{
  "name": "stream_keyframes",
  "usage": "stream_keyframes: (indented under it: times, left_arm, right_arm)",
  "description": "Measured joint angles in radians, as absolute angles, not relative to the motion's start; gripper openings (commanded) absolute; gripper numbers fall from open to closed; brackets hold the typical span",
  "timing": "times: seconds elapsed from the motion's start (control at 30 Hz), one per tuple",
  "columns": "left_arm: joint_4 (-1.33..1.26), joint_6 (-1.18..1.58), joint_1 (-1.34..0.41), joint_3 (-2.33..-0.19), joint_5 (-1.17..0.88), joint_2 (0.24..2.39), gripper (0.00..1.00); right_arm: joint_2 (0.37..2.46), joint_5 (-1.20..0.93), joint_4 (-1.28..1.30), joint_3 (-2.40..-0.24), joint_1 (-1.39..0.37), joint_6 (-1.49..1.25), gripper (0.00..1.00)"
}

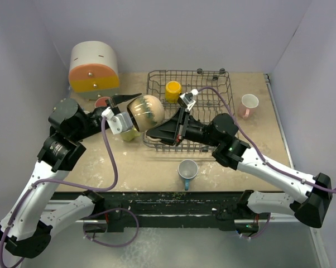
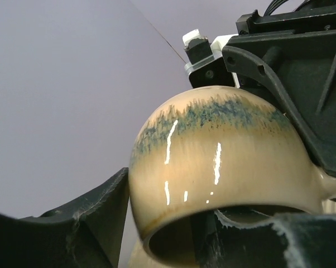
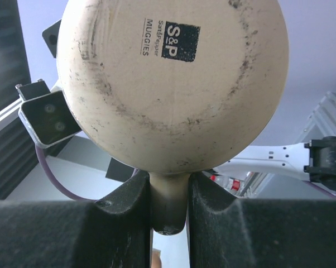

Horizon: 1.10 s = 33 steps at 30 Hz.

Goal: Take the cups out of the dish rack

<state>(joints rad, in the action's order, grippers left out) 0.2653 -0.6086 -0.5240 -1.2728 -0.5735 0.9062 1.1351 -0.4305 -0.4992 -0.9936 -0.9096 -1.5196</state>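
A tan mug (image 1: 145, 110) with a blue-green band is held in the air left of the dish rack (image 1: 212, 84). My right gripper (image 1: 152, 133) is shut on its handle (image 3: 169, 209), with the mug's stamped bottom (image 3: 173, 84) facing the right wrist camera. My left gripper (image 1: 130, 116) is open and straddles the mug's wall (image 2: 212, 167). One finger (image 2: 73, 229) is against the outside and the other (image 2: 268, 243) is inside the mouth, with a gap to the wall. A yellow cup (image 1: 173, 91) stands in the rack.
A blue mug (image 1: 187, 170) sits on the table in front of the rack, and a pink mug (image 1: 249, 104) sits to its right. A yellow-green cup (image 1: 129, 134) is under my left gripper. A salmon tumbler (image 1: 104, 103) stands by the white, orange and yellow drawer box (image 1: 93, 70).
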Motion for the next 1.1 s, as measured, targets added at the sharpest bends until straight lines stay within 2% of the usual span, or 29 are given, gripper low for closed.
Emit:
stream_keyframes:
  times: [0.07,0.17,0.2,0.27,0.33,0.4,0.5,0.73,0.9,1.1]
  left_arm:
    - [0.281,-0.610,-0.524,-1.273,-0.573,0.907,0.43]
    - [0.287,-0.621,-0.517,-1.273,-0.566,0.901,0.29]
    - [0.286,-0.626,-0.515,-1.273,-0.559,0.897,0.21]
    - [0.286,-0.638,-0.511,-1.272,-0.550,0.888,0.00]
    - [0.268,-0.637,-0.518,-1.271,-0.542,0.884,0.00]
    - [0.281,-0.628,-0.524,-1.270,-0.540,0.884,0.00]
    - [0.376,-0.629,-0.518,-1.265,-0.529,0.878,0.00]
    - [0.664,-0.661,-0.518,-1.266,-0.530,0.936,0.00]
    - [0.896,-0.711,-0.524,-1.266,-0.534,1.045,0.00]
    - [0.962,-0.737,-0.678,-1.195,-0.439,1.127,0.00]
  right_arm:
    - [1.155,-0.422,-0.538,-0.994,-0.928,-1.528,0.00]
    - [1.178,-0.412,-0.579,-0.994,-0.943,-1.544,0.00]
    - [1.182,-0.412,-0.588,-0.994,-0.945,-1.552,0.06]
    - [1.182,-0.409,-0.591,-0.994,-0.950,-1.563,0.30]
    - [1.182,-0.404,-0.583,-0.994,-0.962,-1.562,0.51]
    - [1.176,-0.409,-0.536,-0.999,-0.971,-1.531,0.68]
    - [1.143,-0.403,-0.405,-1.008,-0.931,-1.464,0.80]
    - [1.064,-0.371,-0.027,-1.080,-0.682,-1.258,0.86]
    - [1.089,-0.281,0.265,-1.176,-0.533,-1.053,0.89]
    - [1.193,-0.207,0.446,-1.240,-0.458,-0.889,0.89]
